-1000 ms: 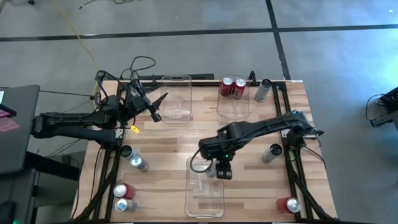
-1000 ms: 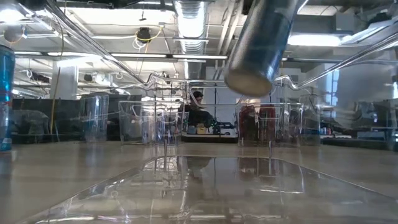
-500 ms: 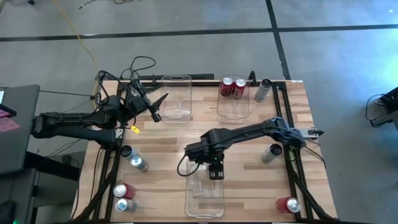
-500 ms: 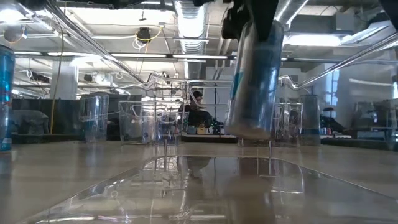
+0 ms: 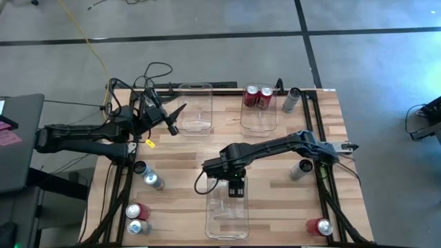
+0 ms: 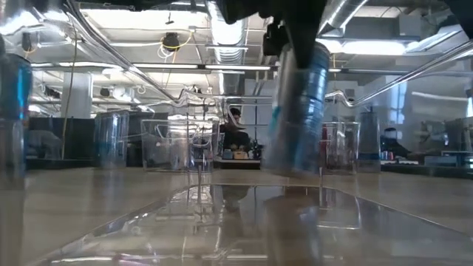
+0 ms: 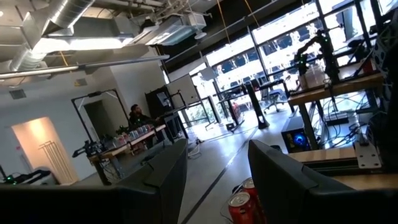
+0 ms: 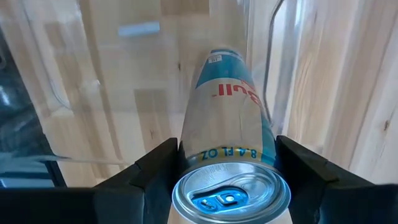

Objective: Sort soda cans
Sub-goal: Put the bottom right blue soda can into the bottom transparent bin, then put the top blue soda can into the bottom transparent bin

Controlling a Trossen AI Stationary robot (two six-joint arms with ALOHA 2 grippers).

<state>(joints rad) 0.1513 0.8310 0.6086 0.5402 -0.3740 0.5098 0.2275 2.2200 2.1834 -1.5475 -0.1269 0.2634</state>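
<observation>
Seen from above with the bench (image 5: pixel 179 155) as a clock face, the left end effector (image 5: pixel 180 109) waits near ten o'clock, lifted off the wood, its fingers apart on nothing; its own camera looks out between them into the room. Below it, around eight o'clock, two silver cans (image 5: pixel 148 176) stand near the edge, and toward seven o'clock a red can (image 5: pixel 136 210) sits beside another silver one (image 5: pixel 137 226). These standing cans can tip over, so I judge a hold across the round body, square to the long axis, safest.

At the centre, the right end effector (image 5: pixel 236 189) hangs over the far end of the near clear bin (image 5: pixel 213 231) at six o'clock, gripping a pale silver-blue can (image 8: pixel 227 140) by its upper wall just under the rim, pull-tab end toward the wrist. The level camera shows that can (image 6: pixel 299 111) upright with a slight tilt, its base low inside the bin. A small can like this is light if empty; whether it is full cannot be told. Its thin metal wall is smooth, slippery and easily dented, so a moderate squeeze near the stiffer rim suits it.

At twelve o'clock stands an empty clear bin (image 5: pixel 196 88); just right of it, at one o'clock, a second bin (image 5: pixel 259 124) holds two red cans (image 5: pixel 258 96). A grey can (image 5: pixel 291 100) stands beside it. At four o'clock another grey can (image 5: pixel 300 169) stands near the rail, and at five o'clock a red can (image 5: pixel 318 226) stands in the corner
</observation>
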